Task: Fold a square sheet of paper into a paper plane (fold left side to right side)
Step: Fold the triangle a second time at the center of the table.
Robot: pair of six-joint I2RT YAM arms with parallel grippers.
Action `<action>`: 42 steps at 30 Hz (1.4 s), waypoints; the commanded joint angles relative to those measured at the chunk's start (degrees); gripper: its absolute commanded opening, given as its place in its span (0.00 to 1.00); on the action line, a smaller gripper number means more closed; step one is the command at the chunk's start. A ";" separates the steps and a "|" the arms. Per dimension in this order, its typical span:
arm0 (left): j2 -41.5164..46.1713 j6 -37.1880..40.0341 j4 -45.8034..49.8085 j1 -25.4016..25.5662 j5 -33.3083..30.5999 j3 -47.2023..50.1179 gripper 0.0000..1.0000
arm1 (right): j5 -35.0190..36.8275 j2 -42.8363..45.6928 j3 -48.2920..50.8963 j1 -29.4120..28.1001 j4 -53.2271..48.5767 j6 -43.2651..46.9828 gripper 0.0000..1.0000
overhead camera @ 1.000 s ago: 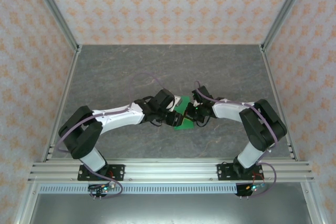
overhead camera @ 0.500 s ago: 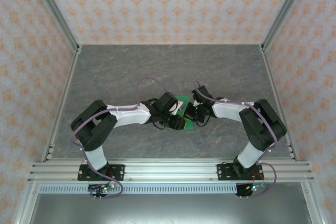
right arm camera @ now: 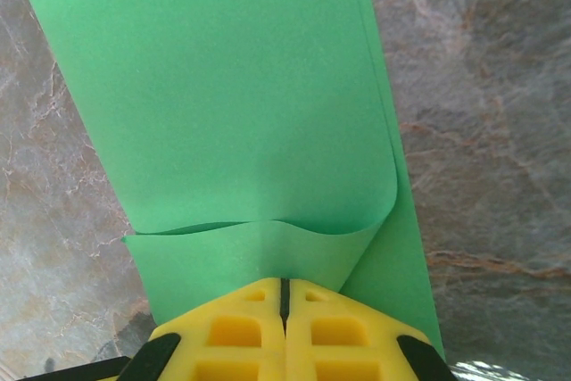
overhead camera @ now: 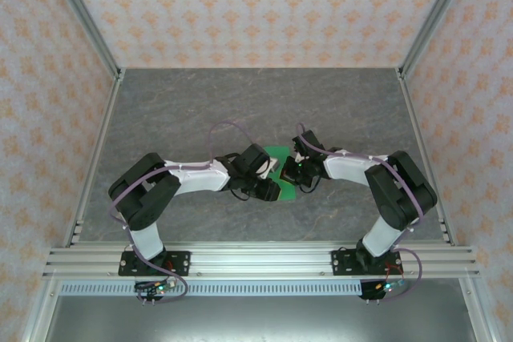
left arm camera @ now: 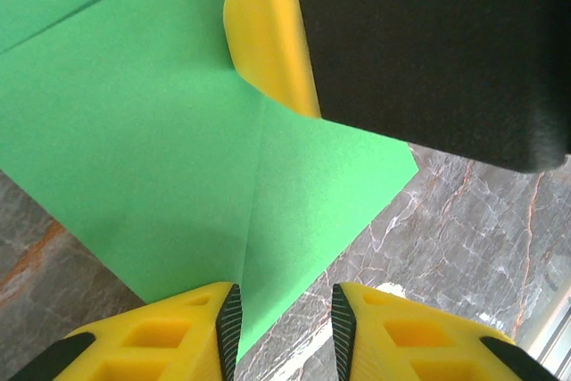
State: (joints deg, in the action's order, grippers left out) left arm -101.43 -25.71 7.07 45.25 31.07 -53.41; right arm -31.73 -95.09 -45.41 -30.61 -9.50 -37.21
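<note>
The two arms meet near the middle of the grey table (overhead camera: 240,110), and the green paper (overhead camera: 278,154) lies flat there between their grippers. It is partly folded.

From the right wrist, one layer is doubled over another into a long strip running away from the fingers. The fold near them is loose and bulges in a rounded curve rather than lying flat. The right gripper (right arm camera: 284,287) has its yellow fingers pressed together with only a thin line between them. Their tips sit at the near edge of the paper, where a wavy flap runs up to them. I can't tell whether any paper is caught between them.

The left gripper (left arm camera: 284,310) hangs low over a corner of the sheet with its fingers apart. Paper and stone show through the gap, and nothing is held. A straight crease runs from that gap up across the sheet. Across the sheet from the left fingers, the right gripper's yellow finger rests on the paper.
</note>
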 commanded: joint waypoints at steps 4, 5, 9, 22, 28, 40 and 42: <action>-0.29 -0.84 0.22 -0.20 -1.20 2.25 0.34 | 5.26 -2.64 0.41 0.02 -5.09 1.23 0.00; -0.14 -0.85 0.20 -0.18 -1.19 2.74 0.34 | 5.38 -2.65 0.32 0.01 -5.28 1.26 0.00; 0.59 -1.16 -0.04 -0.23 -1.02 4.61 0.30 | 5.56 -2.65 0.12 -0.01 -5.53 1.40 0.00; 6.83 -1.66 -1.94 0.21 1.79 10.42 0.25 | 6.01 -2.58 -0.05 -0.02 -6.16 1.59 0.00; 11.74 -1.42 0.13 -0.34 -0.22 8.96 0.25 | 5.97 -2.55 -0.03 0.01 -6.26 1.61 0.00; 2.44 -0.57 -1.20 -0.43 1.85 1.07 0.24 | 5.47 -2.64 -0.10 0.02 -6.06 1.62 0.00; 1.25 -0.35 -1.26 -0.43 1.57 0.84 0.23 | 5.40 -2.64 -0.03 0.02 -6.11 1.62 0.00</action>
State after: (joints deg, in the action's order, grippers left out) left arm -98.67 -26.98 5.28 44.99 32.27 -51.42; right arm -31.51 -95.31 -46.11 -30.63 -10.68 -36.71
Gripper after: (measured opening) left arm 0.235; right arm 0.048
